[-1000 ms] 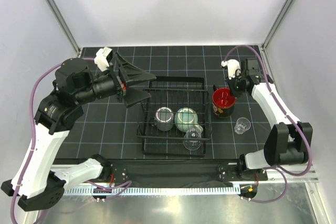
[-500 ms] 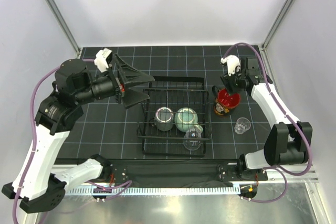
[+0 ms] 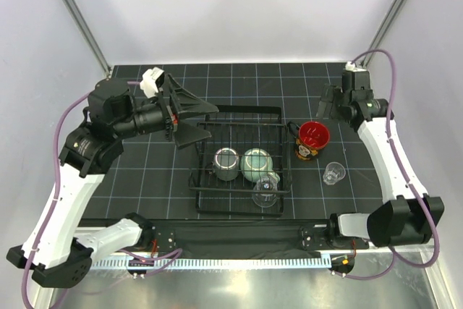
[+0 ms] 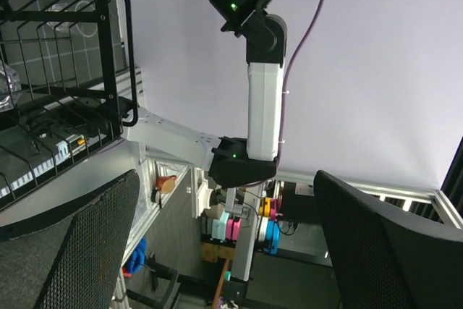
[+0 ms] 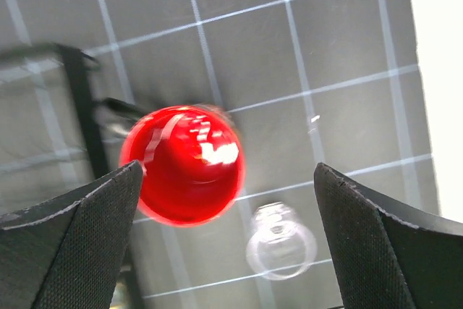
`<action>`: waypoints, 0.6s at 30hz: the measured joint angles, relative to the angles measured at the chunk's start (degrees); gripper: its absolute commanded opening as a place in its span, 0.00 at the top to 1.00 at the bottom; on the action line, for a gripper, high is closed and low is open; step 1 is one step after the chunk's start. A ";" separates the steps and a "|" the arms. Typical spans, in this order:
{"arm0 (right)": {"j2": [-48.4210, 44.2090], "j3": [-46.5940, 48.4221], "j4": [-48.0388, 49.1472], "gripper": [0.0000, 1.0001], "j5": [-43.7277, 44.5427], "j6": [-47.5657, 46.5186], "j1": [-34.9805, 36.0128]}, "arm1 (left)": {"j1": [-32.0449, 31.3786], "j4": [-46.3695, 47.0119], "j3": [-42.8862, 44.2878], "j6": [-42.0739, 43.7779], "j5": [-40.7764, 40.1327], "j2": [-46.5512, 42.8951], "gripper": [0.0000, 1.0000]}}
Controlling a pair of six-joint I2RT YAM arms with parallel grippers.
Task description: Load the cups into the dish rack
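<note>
The dark cup with the red inside (image 3: 312, 137) stands upright on the table (image 3: 145, 171), just beside the right wall of the dish rack (image 3: 205, 151) and outside it. The loose clear glass (image 3: 333, 173) stands near it, apart from both. In the rack lie the dark grey-green mug (image 3: 226, 163), the speckled pale-green mug (image 3: 256, 164) and a racked clear glass (image 3: 266, 192).

The right claw (image 3: 327, 106) hangs above the red cup, released, fingers wide and touching nothing. The left claw (image 3: 199, 119) is also released and empty, over the rack's far left corner.

We judge the red cup stiff, fairly heavy and glazed slick, so we would pinch its rim, one finger inside and one outside. The glass looks light, slippery and breakable, so it wants a gentle pinch at the rim.

The rack's raised rim must be cleared on the way in. Its far half looks open. The side wall stands close to the right arm.
</note>
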 measured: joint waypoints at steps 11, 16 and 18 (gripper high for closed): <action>2.84 -0.39 -6.78 0.26 -0.98 23.71 -0.81 | 1.11 2.08 -1.14 -1.53 1.92 0.48 0.00; 2.93 -2.38 -8.41 0.26 0.61 27.82 -0.92 | 2.16 2.45 -1.81 -2.47 2.36 -0.07 0.00; 2.93 -4.11 -8.72 0.26 1.05 28.50 -0.96 | 2.60 2.49 -1.81 -2.56 2.47 -0.09 0.00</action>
